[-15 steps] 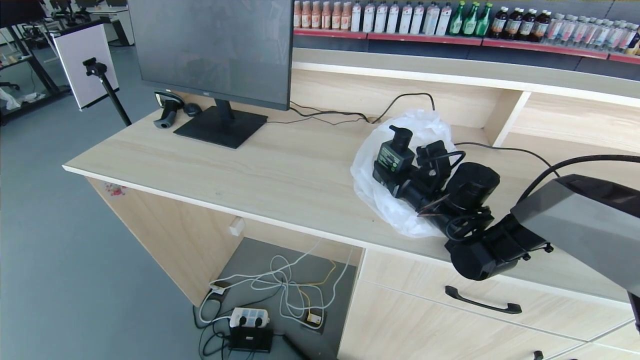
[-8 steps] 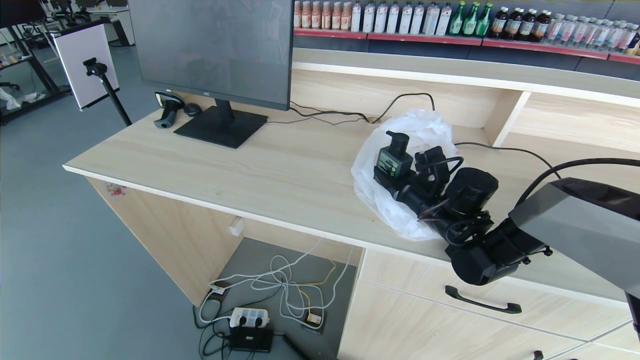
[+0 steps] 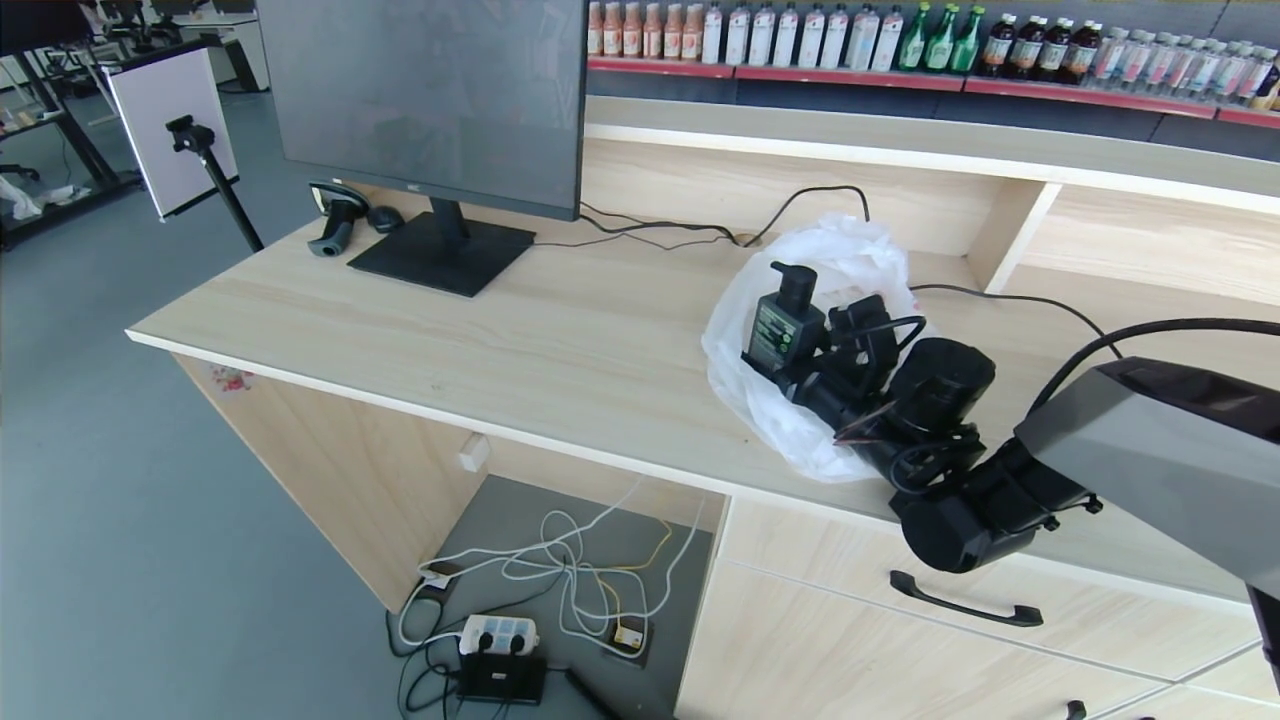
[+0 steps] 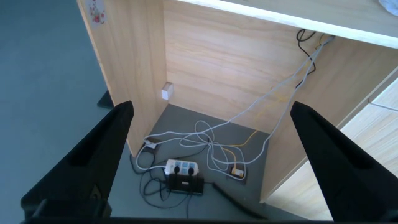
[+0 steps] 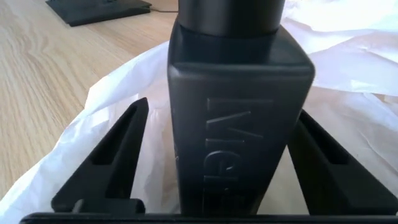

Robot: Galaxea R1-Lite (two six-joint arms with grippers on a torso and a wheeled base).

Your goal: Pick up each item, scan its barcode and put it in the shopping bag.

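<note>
The right pincer (image 3: 790, 352) is opening around a dark bottle (image 3: 783, 322) with a dark cap and a label on its front face. You will find the bottle upright at the tip of the pincer, directly over the white plastic shopping bag (image 3: 762, 405). In the right wrist view the bottle (image 5: 239, 124) stands between the two fingers of the right pincer (image 5: 221, 171), with the crumpled white film of the shopping bag (image 5: 351, 59) spread beneath and behind it. The shopping bag rests on the light wooden desk (image 3: 500, 335), near the desk's front edge and to the right of the monitor (image 3: 420, 100). A handheld barcode scanner (image 3: 335, 225) sits at the far left corner of the desk, just beside the monitor's base and well apart from the shopping bag. The left pincer (image 4: 211, 112) is released: its two fingers (image 4: 93, 168) stand wide apart with nothing between them. It hangs above desk level, facing the open recess under the desk, where a power strip (image 4: 180, 167) lies on the floor among loose cables. A shelf of drink bottles (image 3: 900, 40) runs along the wall behind the desk.
</note>
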